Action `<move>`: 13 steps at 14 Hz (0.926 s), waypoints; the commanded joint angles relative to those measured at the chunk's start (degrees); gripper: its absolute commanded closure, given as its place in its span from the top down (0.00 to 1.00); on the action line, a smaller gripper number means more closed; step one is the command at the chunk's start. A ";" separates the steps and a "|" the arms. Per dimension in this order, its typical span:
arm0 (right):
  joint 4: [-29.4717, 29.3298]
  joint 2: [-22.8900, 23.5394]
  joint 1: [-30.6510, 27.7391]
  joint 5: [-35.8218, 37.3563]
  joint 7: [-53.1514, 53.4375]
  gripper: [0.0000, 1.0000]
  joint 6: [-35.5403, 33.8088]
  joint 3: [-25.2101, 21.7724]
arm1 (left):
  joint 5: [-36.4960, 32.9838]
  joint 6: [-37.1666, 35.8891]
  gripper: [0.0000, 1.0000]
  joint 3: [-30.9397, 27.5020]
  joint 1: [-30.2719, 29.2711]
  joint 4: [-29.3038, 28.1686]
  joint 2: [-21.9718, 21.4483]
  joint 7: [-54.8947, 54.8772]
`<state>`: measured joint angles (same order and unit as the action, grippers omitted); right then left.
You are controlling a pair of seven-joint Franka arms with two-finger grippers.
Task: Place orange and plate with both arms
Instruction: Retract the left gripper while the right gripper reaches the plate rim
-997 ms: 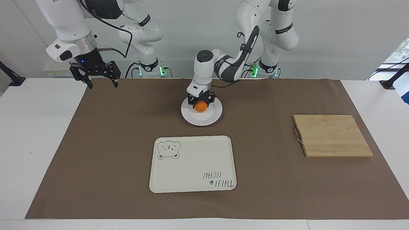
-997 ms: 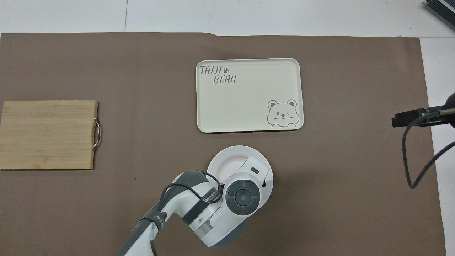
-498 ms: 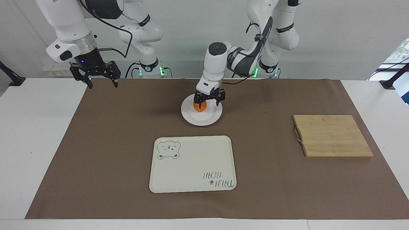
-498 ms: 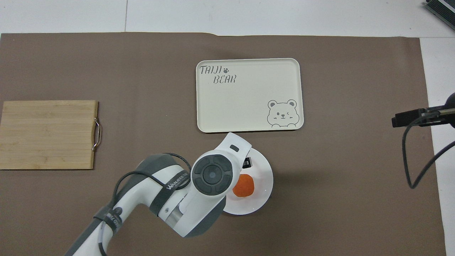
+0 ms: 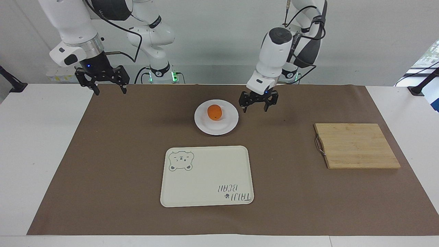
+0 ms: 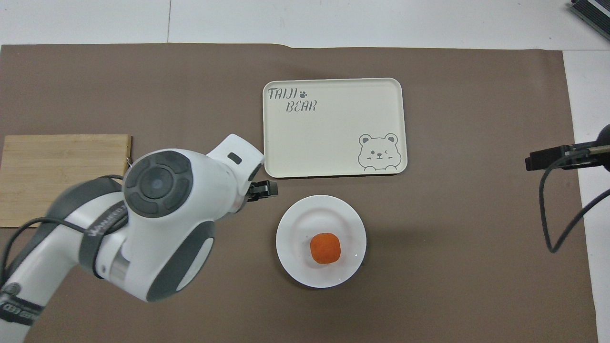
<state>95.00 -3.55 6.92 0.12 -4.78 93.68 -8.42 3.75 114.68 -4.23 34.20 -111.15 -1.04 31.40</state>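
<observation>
The orange (image 5: 214, 112) (image 6: 325, 248) rests on the white plate (image 5: 219, 129) (image 6: 301, 223), a little nearer the robots than the plate's middle. My left gripper (image 5: 254, 109) hangs open and empty over the brown mat, beside the plate toward the left arm's end of the table and clear of it. In the overhead view its own wrist hides most of it, and only one black finger (image 6: 265, 189) shows. My right gripper (image 5: 110, 92) waits open and empty, raised over the mat toward the right arm's end.
A cream bear-print tray (image 5: 205, 178) (image 6: 333, 128) lies farther from the robots than the plate. A wooden cutting board (image 5: 356, 145) (image 6: 62, 176) with a metal handle sits at the left arm's end. Brown mat (image 5: 120, 154) covers the table.
My left gripper opened and let go of the orange on the plate, then rose and swung away toward the left arm's end. The right arm has not moved.
</observation>
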 commanded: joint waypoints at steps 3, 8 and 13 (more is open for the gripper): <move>-0.52 0.03 -0.07 0.76 -1.10 1.00 -1.65 0.42 | 0.74 -7.89 1.00 0.36 -11.59 4.18 -0.71 -14.77; 0.97 -0.14 3.10 -2.90 -1.11 1.00 1.59 0.95 | 3.20 -12.28 1.00 0.27 -21.00 8.66 -0.28 -26.37; 9.83 0.12 5.29 -12.60 0.04 1.00 6.68 1.04 | 2.41 -19.56 1.00 0.44 -28.13 14.36 -0.10 -35.52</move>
<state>100.80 -2.94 11.21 -10.44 -5.30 97.37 -7.56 5.97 99.61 -4.60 8.26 -101.04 -1.97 -1.39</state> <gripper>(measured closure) 0.000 0.000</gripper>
